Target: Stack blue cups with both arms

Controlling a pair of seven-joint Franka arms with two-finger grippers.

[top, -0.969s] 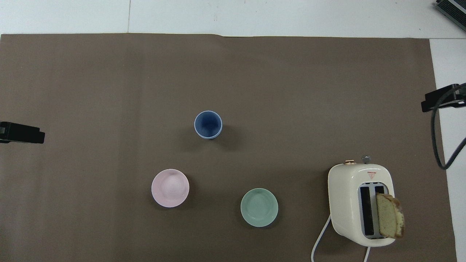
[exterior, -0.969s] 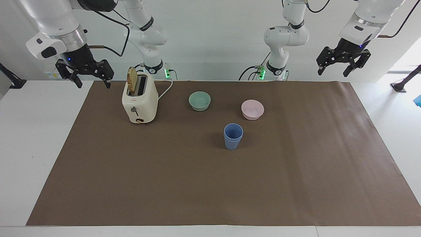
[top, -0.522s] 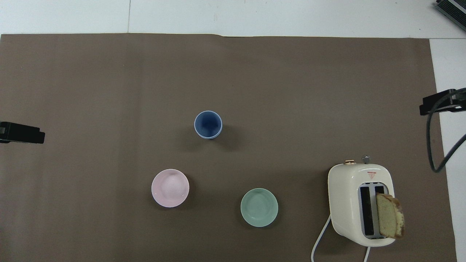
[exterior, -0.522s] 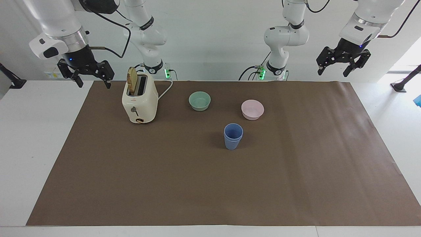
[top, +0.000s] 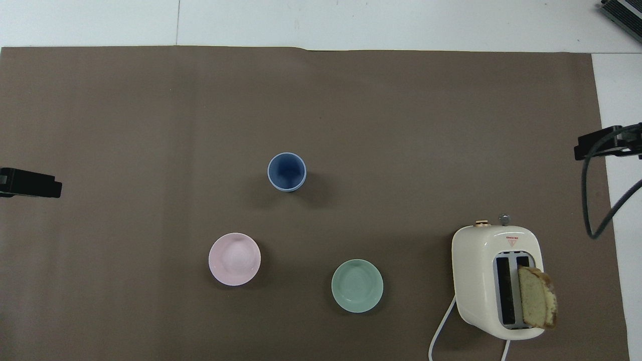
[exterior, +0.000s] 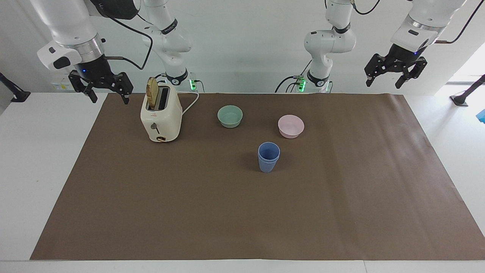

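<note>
The two blue cups (exterior: pixel 268 159) stand nested one inside the other, upright, in the middle of the brown mat (exterior: pixel 242 212); from overhead the blue cups (top: pixel 286 172) show as one round mouth with a second rim just below it. My right gripper (exterior: pixel 109 95) hangs open and empty in the air over the mat's edge beside the toaster, and its tip shows as the right gripper (top: pixel 602 143) in the overhead view. At the left arm's end my left gripper (exterior: pixel 384 83) hangs open and empty over the mat's corner; only the left gripper's tip (top: pixel 31 183) shows overhead.
A cream toaster (exterior: pixel 161 117) with a bread slice (exterior: pixel 152 93) sticking out stands near the right arm's base, its cord trailing toward the robots. A mint-green bowl (exterior: pixel 230 116) and a pink bowl (exterior: pixel 291 126) sit nearer the robots than the cups.
My right gripper has drifted a little toward the toaster and turned slightly. The left gripper and the cups have not moved.
</note>
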